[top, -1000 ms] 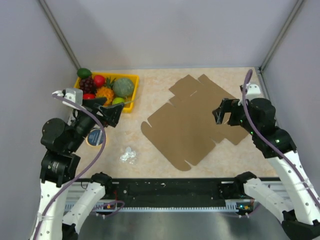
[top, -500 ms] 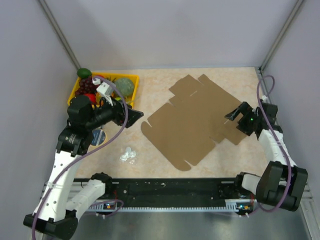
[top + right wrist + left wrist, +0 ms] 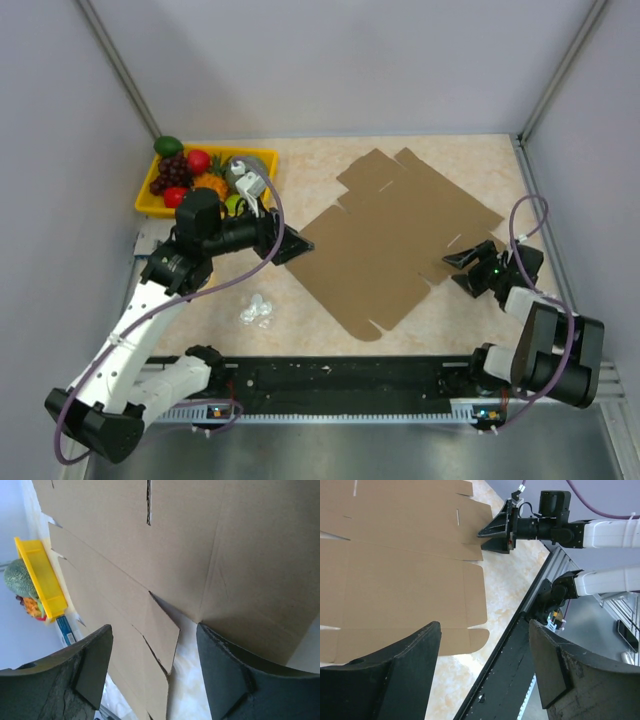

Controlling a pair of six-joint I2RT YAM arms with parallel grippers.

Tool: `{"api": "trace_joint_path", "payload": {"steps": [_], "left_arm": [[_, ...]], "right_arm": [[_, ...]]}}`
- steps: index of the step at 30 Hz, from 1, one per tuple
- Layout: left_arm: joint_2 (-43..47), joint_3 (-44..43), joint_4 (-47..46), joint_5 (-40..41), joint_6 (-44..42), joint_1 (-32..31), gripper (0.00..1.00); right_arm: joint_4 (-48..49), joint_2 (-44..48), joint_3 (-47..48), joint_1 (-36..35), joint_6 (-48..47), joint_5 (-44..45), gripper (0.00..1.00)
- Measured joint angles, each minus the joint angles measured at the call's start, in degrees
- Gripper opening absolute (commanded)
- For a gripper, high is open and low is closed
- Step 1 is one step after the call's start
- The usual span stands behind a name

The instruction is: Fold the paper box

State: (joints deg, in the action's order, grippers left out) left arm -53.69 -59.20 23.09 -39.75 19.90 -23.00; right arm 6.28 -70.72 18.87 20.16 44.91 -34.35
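Observation:
The paper box [image 3: 400,235] lies flat and unfolded on the table, a plain brown die-cut sheet with flaps and slits. My left gripper [image 3: 291,246] is high above the sheet's left corner, open, with only table and the black rail between its fingers [image 3: 395,680]. In the left wrist view the box [image 3: 395,570] fills the upper left, ahead of the gripper [image 3: 485,670]. My right gripper [image 3: 462,268] sits low at the sheet's lower right edge, open. In the right wrist view a small flap [image 3: 162,630] points into that gripper's gap [image 3: 155,675], touching neither finger.
A yellow tray [image 3: 262,153] of toy fruit stands at the back left, just behind the left arm. A crumpled clear wrapper [image 3: 257,310] lies near the front left. The black rail [image 3: 340,380] runs along the near edge. Grey walls close in both sides.
The left gripper has swung right and down to high above the box's left corner. The right gripper has dropped and drawn back to the lower right edge. Both jaws have narrowed slightly.

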Motion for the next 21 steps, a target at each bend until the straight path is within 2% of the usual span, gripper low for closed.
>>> {"api": "trace_joint_path", "payload": {"steps": [3,10,15,17,18,21], "left_arm": [[-0.76,0.0,-0.76,0.15,0.48,-1.18,0.74],[-2.01,-0.02,-0.94,2.62,1.77,-4.22,0.74],[-1.97,0.07,-1.97,5.33,3.19,-5.77,0.74],[-2.4,0.07,-2.56,6.29,3.72,-6.03,0.73],[-2.95,0.04,-2.93,6.69,4.02,-6.19,0.73],[-6.56,-0.81,-3.21,7.82,4.39,-6.51,0.72]], "right_arm": [[4.96,-0.96,-2.14,0.0,1.46,-0.57,0.46],[14.29,-4.74,-5.75,0.0,3.87,-3.5,0.47],[17.57,-4.76,-7.3,-0.31,4.48,-4.5,0.43],[18.75,-5.79,-7.19,-0.92,4.7,-4.74,0.22],[19.47,-6.84,-7.1,-1.33,4.76,-4.87,0.03],[19.8,-8.79,-6.54,-1.81,3.8,-5.46,0.0]]}}
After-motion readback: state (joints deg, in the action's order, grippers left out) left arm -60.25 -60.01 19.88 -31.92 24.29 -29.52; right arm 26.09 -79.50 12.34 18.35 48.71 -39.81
